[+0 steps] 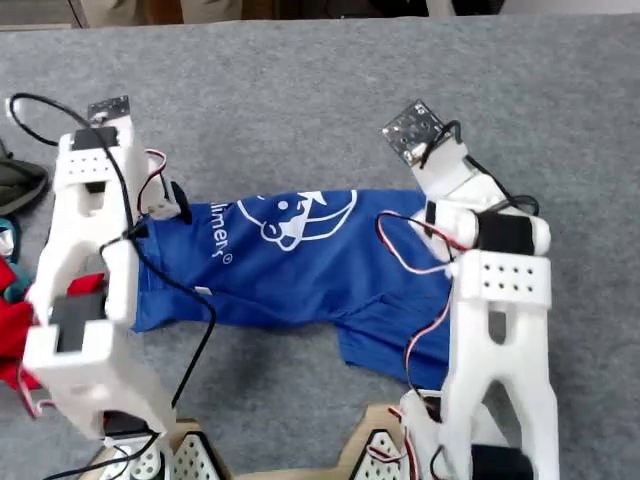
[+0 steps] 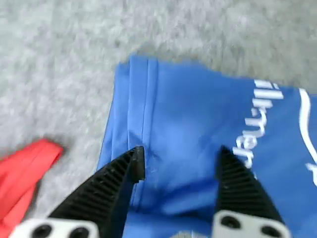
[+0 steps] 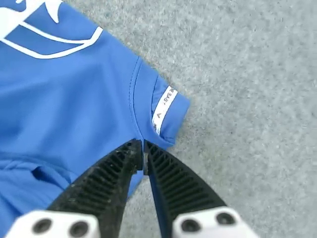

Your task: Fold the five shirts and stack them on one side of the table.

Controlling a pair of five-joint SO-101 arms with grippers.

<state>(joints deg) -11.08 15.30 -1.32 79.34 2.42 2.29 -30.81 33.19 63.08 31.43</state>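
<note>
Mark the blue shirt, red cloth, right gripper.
blue shirt [image 1: 290, 275]: high view, middle of its body.
red cloth [image 2: 25, 171]: left wrist view, on its flat part.
right gripper [image 3: 144, 148]: right wrist view, between its closed fingertips.

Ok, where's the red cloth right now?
In the high view the red cloth lies at the table's left edge, partly under the left arm, beside the blue shirt's hem.

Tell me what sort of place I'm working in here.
Probably a robotics lab or workshop bench, not a home: a grey felt-covered table, the blue shirt laid out on it, and exposed wiring on the white arms.
</note>
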